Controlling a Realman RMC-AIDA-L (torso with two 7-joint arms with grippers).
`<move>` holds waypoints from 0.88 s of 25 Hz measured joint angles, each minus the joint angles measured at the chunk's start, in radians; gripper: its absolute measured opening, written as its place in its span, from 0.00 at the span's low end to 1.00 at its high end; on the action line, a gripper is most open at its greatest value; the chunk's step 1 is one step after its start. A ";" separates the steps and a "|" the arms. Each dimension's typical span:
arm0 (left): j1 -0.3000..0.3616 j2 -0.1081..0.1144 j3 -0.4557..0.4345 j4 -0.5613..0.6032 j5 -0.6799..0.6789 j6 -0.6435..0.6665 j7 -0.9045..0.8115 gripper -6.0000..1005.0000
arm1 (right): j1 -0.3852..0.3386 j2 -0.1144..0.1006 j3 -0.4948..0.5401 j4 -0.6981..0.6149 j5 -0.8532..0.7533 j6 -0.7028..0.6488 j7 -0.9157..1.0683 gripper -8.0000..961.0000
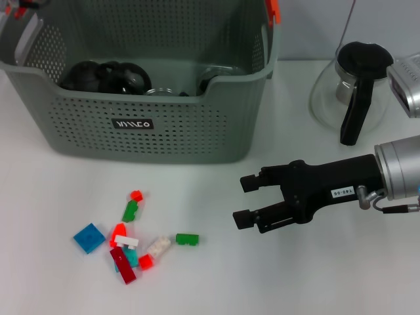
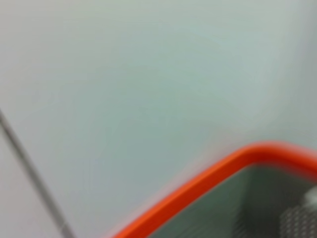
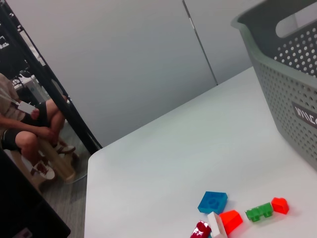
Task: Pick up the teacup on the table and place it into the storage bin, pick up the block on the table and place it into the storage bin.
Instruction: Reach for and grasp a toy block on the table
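Observation:
The storage bin [image 1: 197, 141] stands at the back of the white table, and its wall [image 3: 285, 74] also shows in the right wrist view. Dark round things [image 1: 105, 75] and clear glass pieces [image 1: 163, 92] lie inside it. I cannot tell which is a teacup, and none shows on the table. Several small blocks lie in front of the bin, among them a blue square block [image 1: 89, 237] [image 3: 213, 202] and a green block [image 1: 187, 239]. My right gripper [image 1: 240, 201] hovers open and empty to the right of the blocks, fingers pointing at them. Part of my left arm [image 1: 18, 26] shows above the bin's far left corner.
A glass carafe with a black handle [image 1: 354, 92] stands at the back right, behind my right arm. The bin's orange handle clip [image 2: 208, 183] shows in the lower right of the left wrist view. A seated person [image 3: 29, 124] is beyond the table's left edge.

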 joint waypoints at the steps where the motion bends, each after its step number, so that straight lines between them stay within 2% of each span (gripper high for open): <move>1: 0.016 -0.002 -0.006 0.048 -0.040 0.033 0.000 0.70 | 0.001 -0.001 0.000 0.000 0.000 -0.001 -0.002 0.98; 3: 0.049 -0.003 -0.033 0.141 -0.162 0.127 0.006 0.70 | 0.002 -0.002 0.000 0.000 0.000 -0.002 -0.012 0.98; 7: 0.129 0.005 -0.125 0.249 -0.525 0.362 0.080 0.70 | 0.003 -0.004 0.000 -0.013 0.000 -0.014 -0.032 0.98; 10: 0.189 0.004 -0.188 0.254 -0.701 0.536 0.166 0.70 | 0.000 -0.005 0.003 -0.031 0.000 -0.030 -0.039 0.98; 12: 0.223 -0.002 -0.219 0.248 -0.767 0.645 0.213 0.70 | -0.002 -0.005 0.007 -0.040 0.001 -0.035 -0.040 0.98; 14: 0.261 -0.012 -0.243 0.250 -0.814 0.767 0.258 0.70 | 0.000 -0.005 0.011 -0.043 0.000 -0.037 -0.040 0.98; 16: 0.293 -0.022 -0.255 0.260 -0.811 0.830 0.284 0.70 | 0.005 -0.004 0.013 -0.043 0.002 -0.035 -0.040 0.98; 22: 0.382 -0.029 -0.234 0.266 -0.613 0.866 0.336 0.70 | 0.033 0.018 0.005 -0.035 0.001 -0.017 -0.041 0.98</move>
